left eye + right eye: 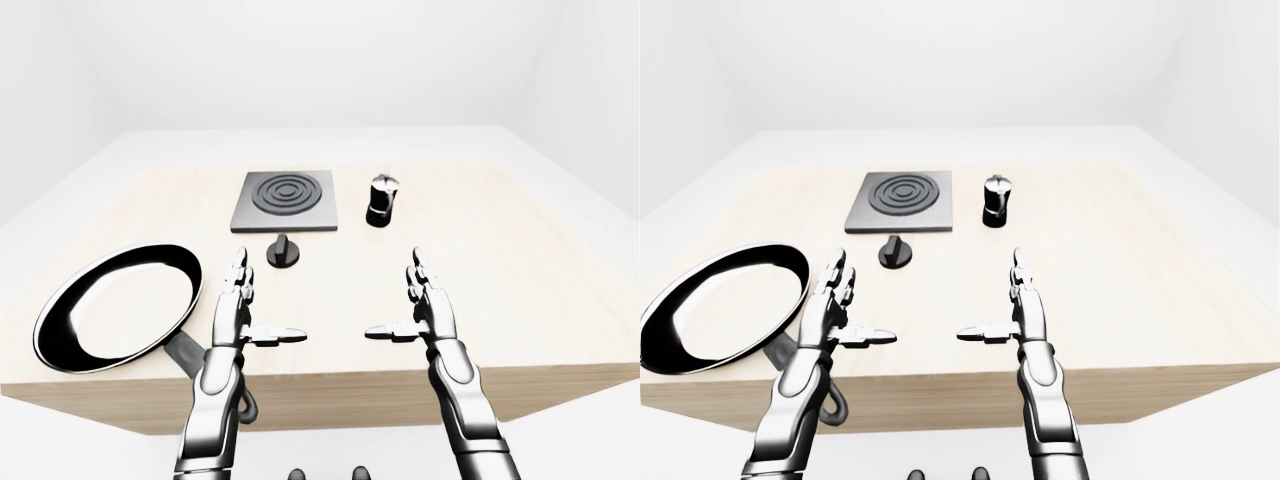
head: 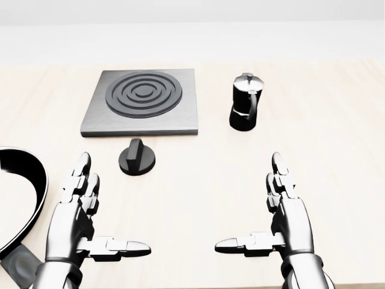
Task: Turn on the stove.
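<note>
A grey square stove plate (image 2: pixel 142 100) with dark ring burners lies on the wooden table, upper left of centre in the head view. Its round black knob (image 2: pixel 137 158) sits on the table just below the plate. My left hand (image 2: pixel 96 211) is open, fingers straight and thumb out, below and left of the knob, touching nothing. My right hand (image 2: pixel 264 208) is open the same way at the lower right, well apart from the knob.
A black moka pot (image 2: pixel 245 102) stands right of the stove plate. A black frying pan (image 1: pixel 115 305) lies at the left, its handle near my left forearm. The table's near edge (image 1: pixel 330 385) runs under my wrists.
</note>
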Available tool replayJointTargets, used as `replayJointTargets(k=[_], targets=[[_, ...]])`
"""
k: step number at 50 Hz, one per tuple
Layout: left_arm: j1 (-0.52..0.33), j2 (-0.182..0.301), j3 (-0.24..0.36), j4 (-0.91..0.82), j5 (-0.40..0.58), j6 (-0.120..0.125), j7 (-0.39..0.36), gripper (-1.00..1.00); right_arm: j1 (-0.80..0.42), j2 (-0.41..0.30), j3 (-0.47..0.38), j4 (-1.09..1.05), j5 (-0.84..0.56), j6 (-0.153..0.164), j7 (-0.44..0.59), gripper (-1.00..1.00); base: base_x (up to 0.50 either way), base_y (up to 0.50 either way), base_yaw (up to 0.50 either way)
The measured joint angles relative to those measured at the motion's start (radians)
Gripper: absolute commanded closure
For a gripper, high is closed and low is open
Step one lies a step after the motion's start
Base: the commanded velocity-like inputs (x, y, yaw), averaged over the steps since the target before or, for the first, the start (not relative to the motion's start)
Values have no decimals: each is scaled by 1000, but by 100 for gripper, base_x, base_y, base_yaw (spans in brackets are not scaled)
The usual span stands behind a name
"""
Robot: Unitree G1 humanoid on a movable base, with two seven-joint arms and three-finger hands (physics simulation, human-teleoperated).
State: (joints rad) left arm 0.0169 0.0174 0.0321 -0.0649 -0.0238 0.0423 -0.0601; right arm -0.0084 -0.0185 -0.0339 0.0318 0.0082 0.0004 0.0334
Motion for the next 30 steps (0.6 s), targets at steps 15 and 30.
replayJointTargets(k=[15,30], targets=[[1,0,0,-3,1,3,-1,-100,0,0,-1,0,0,-2,1,-100,16,0,0],[2,-1,-1,-14,-2,12,-3,-100,-1,0,0,1,-1,-1,1,-100,16,0,0]])
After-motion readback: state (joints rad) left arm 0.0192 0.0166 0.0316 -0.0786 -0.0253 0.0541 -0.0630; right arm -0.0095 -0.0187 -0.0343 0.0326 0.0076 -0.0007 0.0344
